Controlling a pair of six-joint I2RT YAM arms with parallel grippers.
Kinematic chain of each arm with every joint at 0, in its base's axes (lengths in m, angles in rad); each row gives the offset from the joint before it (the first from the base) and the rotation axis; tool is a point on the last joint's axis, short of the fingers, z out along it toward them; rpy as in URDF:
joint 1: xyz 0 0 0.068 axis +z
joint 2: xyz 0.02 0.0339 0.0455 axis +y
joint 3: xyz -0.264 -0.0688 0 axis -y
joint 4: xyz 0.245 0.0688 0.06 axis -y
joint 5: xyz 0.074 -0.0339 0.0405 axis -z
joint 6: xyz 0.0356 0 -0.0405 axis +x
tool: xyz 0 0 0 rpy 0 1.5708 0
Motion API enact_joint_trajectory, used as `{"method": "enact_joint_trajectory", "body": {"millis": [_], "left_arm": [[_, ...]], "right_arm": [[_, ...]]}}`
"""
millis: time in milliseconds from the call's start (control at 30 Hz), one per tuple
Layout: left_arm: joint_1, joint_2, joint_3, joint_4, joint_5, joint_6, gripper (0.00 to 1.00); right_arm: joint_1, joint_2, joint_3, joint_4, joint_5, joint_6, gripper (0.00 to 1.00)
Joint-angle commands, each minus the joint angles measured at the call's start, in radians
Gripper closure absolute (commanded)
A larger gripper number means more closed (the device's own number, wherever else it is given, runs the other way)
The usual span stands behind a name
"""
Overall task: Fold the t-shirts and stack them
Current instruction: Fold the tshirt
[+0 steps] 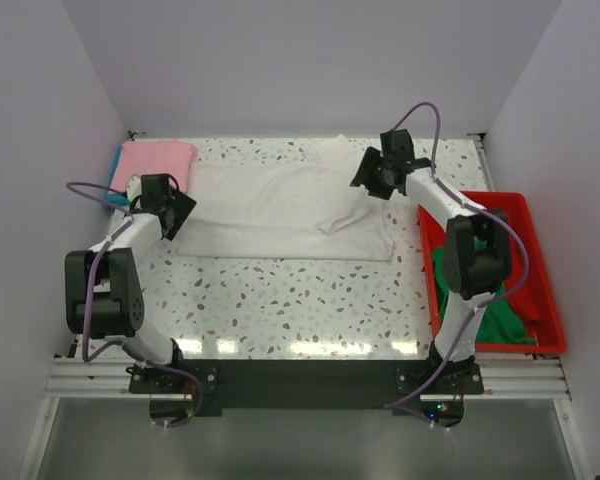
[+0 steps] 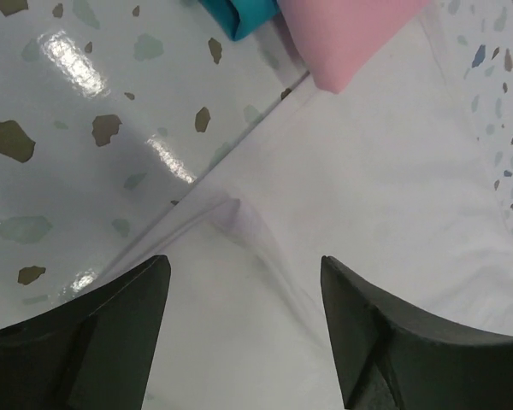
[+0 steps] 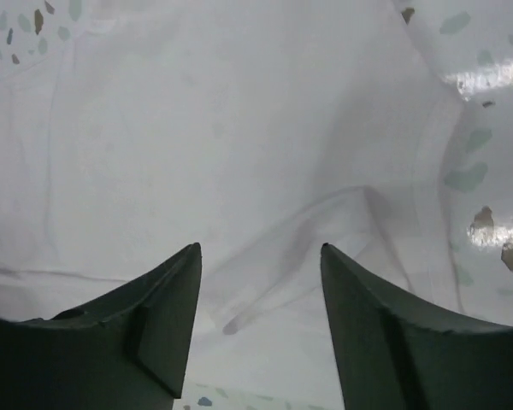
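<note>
Speckled terrazzo table [image 1: 300, 300], enclosed by plain white walls on three sides.

Item 1. Left gripper [image 2: 244, 265]: dark fingers [image 2: 111, 342] spread apart, nothing between them. It hangs over the left edge of the white t-shirt [image 2: 368, 188], where a small raised pucker sits just beside the hem line.

Item 2. Right gripper [image 3: 261, 248]: fingers likewise parted and empty, poised over the shirt's right end, with soft creases running in the cloth below the gap.

Item 3. White t-shirt [image 1: 280, 215]: lies flat mid-table as a wide band between the two grippers, with a loose flap turned in at its right end.
- Handling, judged: light, limp and thin. It will sag and slide on the glossy top and drag into wrinkles if pulled from one side only.
- Best hold, judged: a pinch at an edge or corner on each side, taking all layers together, both ends lifted evenly.

Item 4. Pink t-shirt [image 1: 155, 160]: folded, far left corner, resting on a teal t-shirt [image 1: 115, 165]. One pink corner overlaps the white cloth's edge in the left wrist view.

Item 5. Green t-shirt [image 1: 500, 325]: crumpled, unfolded, in the red tray [image 1: 500, 200] at the right, well apart from both grippers.
</note>
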Motion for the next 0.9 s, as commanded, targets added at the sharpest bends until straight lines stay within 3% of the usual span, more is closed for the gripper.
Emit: {"method": "enact_joint_trajectory", "body": {"millis": [0,67,233,267,333,367,433,600,867], "left_arm": [[0.015,-0.017,0.063,0.059,0.009,0.021,0.23],[0.015,-0.049,0.055,0.031,0.000,0.016,0.22],[-0.039,-0.139,-0.049,-0.029,-0.069,-0.036,0.27],[-0.068,-0.171,-0.081,-0.048,-0.116,-0.048,0.30],[-0.109,-0.198,-0.109,-0.062,-0.155,-0.060,0.35],[-0.122,-0.214,-0.122,-0.064,-0.172,-0.068,0.40],[-0.142,-0.218,-0.155,-0.041,-0.158,-0.067,0.46],[-0.157,-0.164,-0.159,-0.013,-0.137,-0.062,0.59],[-0.159,-0.110,-0.165,-0.009,-0.146,-0.070,0.63]], "right_arm": [[-0.007,0.035,0.133,-0.058,-0.051,-0.052,0.36],[-0.005,0.011,0.104,-0.038,-0.037,-0.055,0.30],[0.053,-0.128,-0.085,-0.006,0.056,-0.052,0.32],[0.120,-0.176,-0.167,0.044,0.102,-0.050,0.36],[0.140,-0.202,-0.238,0.063,0.124,-0.038,0.42],[0.174,-0.208,-0.264,0.094,0.130,-0.023,0.52],[0.217,-0.205,-0.310,0.123,0.141,-0.009,0.63],[0.248,-0.066,-0.256,0.140,0.148,-0.009,0.77],[0.249,0.089,-0.101,0.111,0.153,-0.019,0.78]]}}
